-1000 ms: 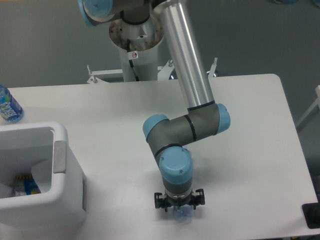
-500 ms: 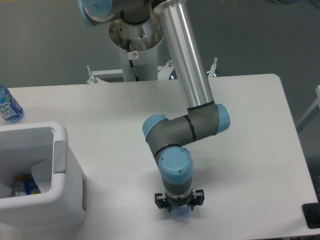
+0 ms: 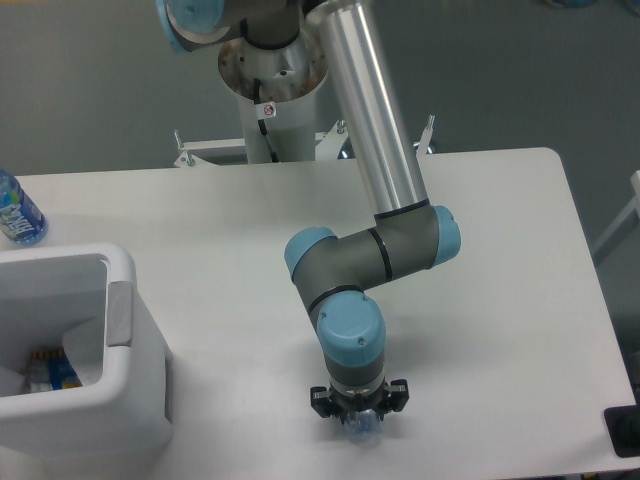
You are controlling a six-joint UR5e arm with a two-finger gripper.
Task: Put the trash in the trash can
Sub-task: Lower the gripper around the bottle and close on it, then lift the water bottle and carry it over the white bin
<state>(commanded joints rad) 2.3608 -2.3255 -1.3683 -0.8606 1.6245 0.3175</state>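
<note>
My gripper [image 3: 359, 420] points straight down near the table's front edge, right of centre. A clear crinkled plastic bottle [image 3: 363, 428] with a pale blue tint shows just below it, pinched between the fingers; the wrist hides most of it. The trash can [image 3: 122, 268], a large white boxy bin with a grey side panel [image 3: 119, 313], stands at the front left, well away from the gripper. Inside it lie a white crumpled piece [image 3: 85, 352] and something with a blue and orange label [image 3: 52, 371].
A small blue-labelled water bottle [image 3: 16, 210] stands at the far left edge behind the bin. The arm's base column [image 3: 272, 100] rises behind the table. A black object [image 3: 624, 431] sits at the front right corner.
The gripper's black knuckles have drawn inward around the bottle. The bin and the water bottle have not moved.
</note>
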